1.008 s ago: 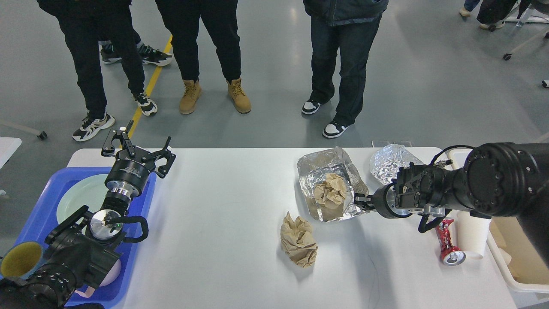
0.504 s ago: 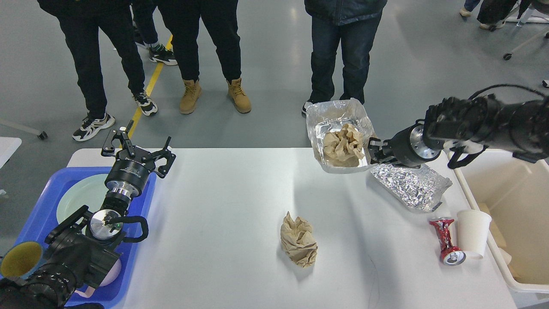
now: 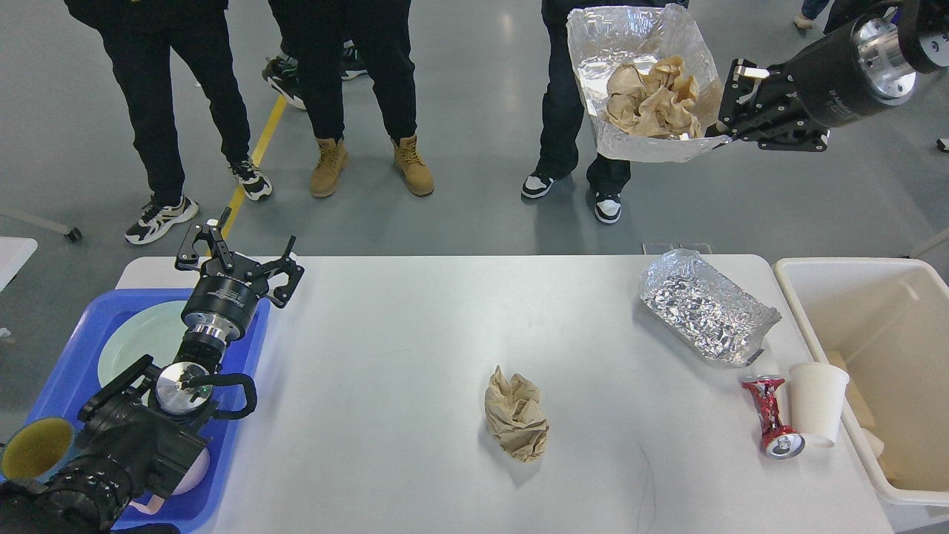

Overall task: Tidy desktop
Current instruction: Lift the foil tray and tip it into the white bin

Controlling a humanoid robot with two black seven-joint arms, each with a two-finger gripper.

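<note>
White desktop (image 3: 415, 348) is stretching across the scene; right gripper (image 3: 723, 111) is pinching a foil tray (image 3: 615, 44) rim high at far right, probably binning it, while left gripper (image 3: 237, 256) is idling spread wide.

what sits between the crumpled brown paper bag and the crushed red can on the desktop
Nothing: the head view shows bare white desktop between the paper bag and the red can.

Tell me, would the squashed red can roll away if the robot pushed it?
Probably not far: the red can is crushed in the middle, so it likely wobbles instead of rolling. It looks light, so it may slide. The white cup right beside it might roll.
</note>
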